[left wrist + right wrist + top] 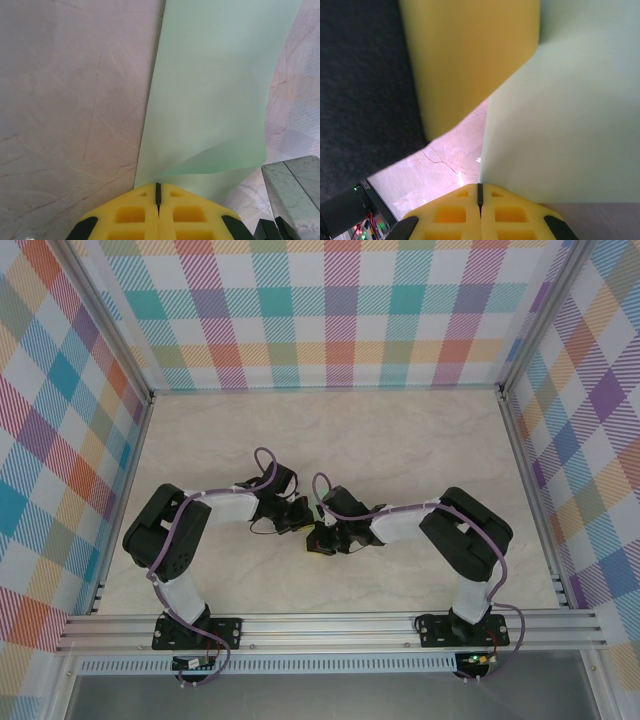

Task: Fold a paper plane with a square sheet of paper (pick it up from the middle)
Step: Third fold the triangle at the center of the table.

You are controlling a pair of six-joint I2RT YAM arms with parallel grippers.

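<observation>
marbled table (400, 430), left gripper (158, 192), right gripper (480, 192), both pinching mint paper (215, 100), seemingly folded

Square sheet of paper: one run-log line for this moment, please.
square sheet of paper: held by both arms, partly curled | left fingers: shut on it | right fingers: shut on it | table: pale marble-look

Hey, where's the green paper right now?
The green paper is near the middle of the table, gripped by both the left claw and the right claw, which meet tip to tip in the top view, ahead of the arm bases.
</observation>
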